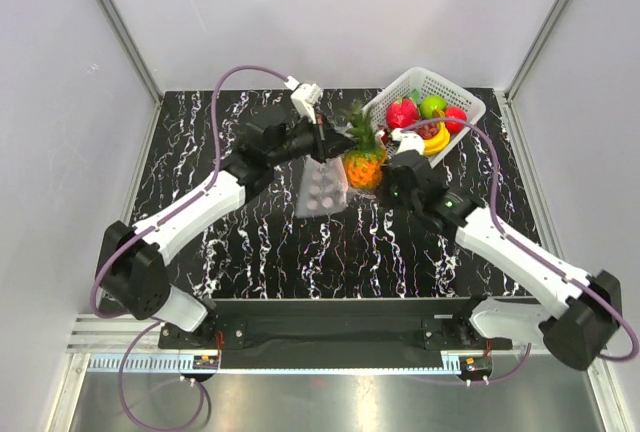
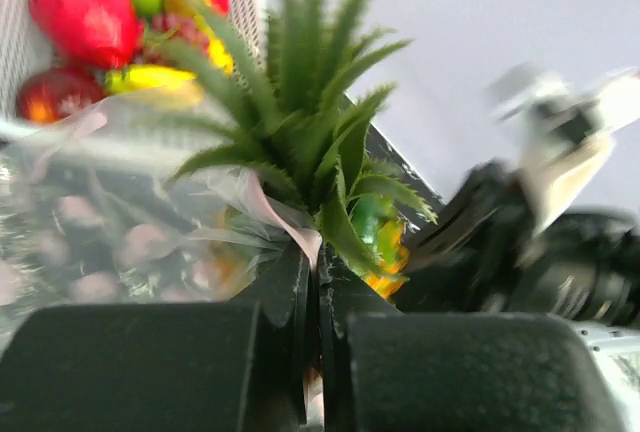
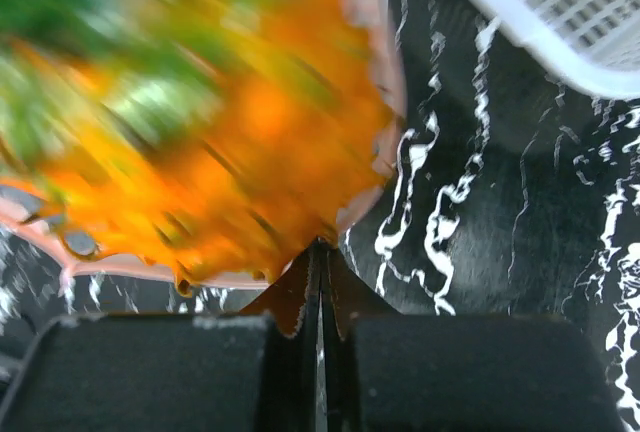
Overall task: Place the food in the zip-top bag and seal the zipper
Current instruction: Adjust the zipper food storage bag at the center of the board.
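Though clear and crinkly, zip-top bag (image 1: 322, 192) around spiky-leaved orange pineapple (image 1: 365, 164).

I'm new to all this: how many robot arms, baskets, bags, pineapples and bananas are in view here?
Robot arms: 2
White basket: 1
Clear bag: 1
Pineapple: 1
Banana bunch: 1
Total: 6
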Motion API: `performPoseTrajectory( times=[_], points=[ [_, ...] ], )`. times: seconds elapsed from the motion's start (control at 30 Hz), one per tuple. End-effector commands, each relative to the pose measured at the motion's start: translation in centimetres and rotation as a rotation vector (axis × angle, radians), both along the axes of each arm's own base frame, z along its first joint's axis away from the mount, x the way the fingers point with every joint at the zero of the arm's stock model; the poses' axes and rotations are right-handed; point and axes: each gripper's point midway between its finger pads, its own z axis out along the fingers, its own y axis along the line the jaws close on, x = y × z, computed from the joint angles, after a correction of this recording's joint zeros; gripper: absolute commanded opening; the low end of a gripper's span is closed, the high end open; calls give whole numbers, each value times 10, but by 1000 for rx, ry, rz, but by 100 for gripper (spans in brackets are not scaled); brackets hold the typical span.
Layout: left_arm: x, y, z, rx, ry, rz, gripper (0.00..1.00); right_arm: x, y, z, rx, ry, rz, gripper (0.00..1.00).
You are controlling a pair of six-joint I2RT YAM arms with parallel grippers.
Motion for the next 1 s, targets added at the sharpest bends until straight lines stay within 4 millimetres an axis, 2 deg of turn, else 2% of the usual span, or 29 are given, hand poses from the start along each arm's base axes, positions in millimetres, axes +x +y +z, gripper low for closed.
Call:
performPoseTrajectory(
  times=[0.0, 0.03, 0.13, 0.23, 0.3, 0.37, 0.57, 0.63, 0.7, 0.73, 0.8, 0.83, 0.9, 0.97],
  points=[
    [-37, -23, -10, 121, -48, -101, 3, 16, 39, 57, 43, -149, 87, 0],
    [-44, -30, -5, 118, -65, -118, 3, 18, 44, 69, 52, -166, 96, 0],
    [-46, -30, -15, 140, -44, -116, 2, 20, 45, 72, 29, -157, 96, 0],
    [-38, -17, -22, 131, -34, -78, 2, 17, 39, 71, 27, -149, 82, 0],
    [-33, -11, -17, 69, -12, -75, 2, 13, 33, 71, 32, -143, 62, 0],
    [-28, -3, -24, 51, 14, -87, 2, 9, 31, 66, 43, -129, 53, 0],
    [-22, 1, -40, 130, -2, -71, 3, -3, 14, 91, 76, -171, 23, 0],
    [-28, -6, -42, 123, -1, -96, 2, -2, 18, 103, 94, -191, 40, 0],
    [-31, -14, -41, 133, -16, -91, 2, 3, 27, 103, 81, -177, 62, 0],
    [-40, -24, -37, 133, -26, -112, 2, 5, 32, 103, 82, -169, 76, 0],
    [-47, -33, -34, 119, -17, -131, 3, 10, 38, 101, 85, -160, 77, 0],
    [-50, -35, -35, 104, -3, -155, 3, 11, 43, 107, 112, -175, 88, 0],
    [-52, -37, -33, 90, 4, -160, 6, 12, 44, 116, 135, -197, 88, 0],
    [-48, -30, -37, 122, 21, -125, 7, 11, 40, 119, 125, -199, 79, 0]
  ],
)
